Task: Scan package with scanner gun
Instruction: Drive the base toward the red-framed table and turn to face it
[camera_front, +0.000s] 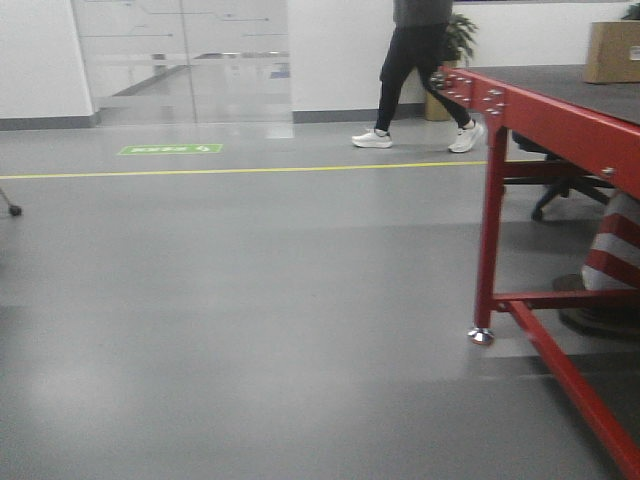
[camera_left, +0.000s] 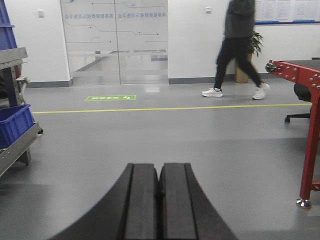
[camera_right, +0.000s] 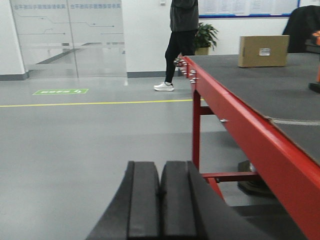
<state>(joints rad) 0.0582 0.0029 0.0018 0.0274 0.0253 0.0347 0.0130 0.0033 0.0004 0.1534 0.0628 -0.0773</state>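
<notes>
Clearly showing the package (camera_right: 263, 51) only from the right wrist, sitting on the far end of the red table (camera_right: 260, 137), white label facing the camera, well apart from both arms. Catching the scanner gun (camera_right: 315, 87) there too, cropped at the frame's edge, standing on the same dark top. Glimpsing just the box's tan corner from the front view; taking in only the table's end from the left wrist. Pressing the left gripper (camera_left: 159, 200) pads flat together on nothing — clenching the right gripper (camera_right: 160, 205) likewise, empty.

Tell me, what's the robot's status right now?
Left gripper shut, right gripper shut, both empty. Package on far end of red table, untouched. Person walking beyond the table.
</notes>
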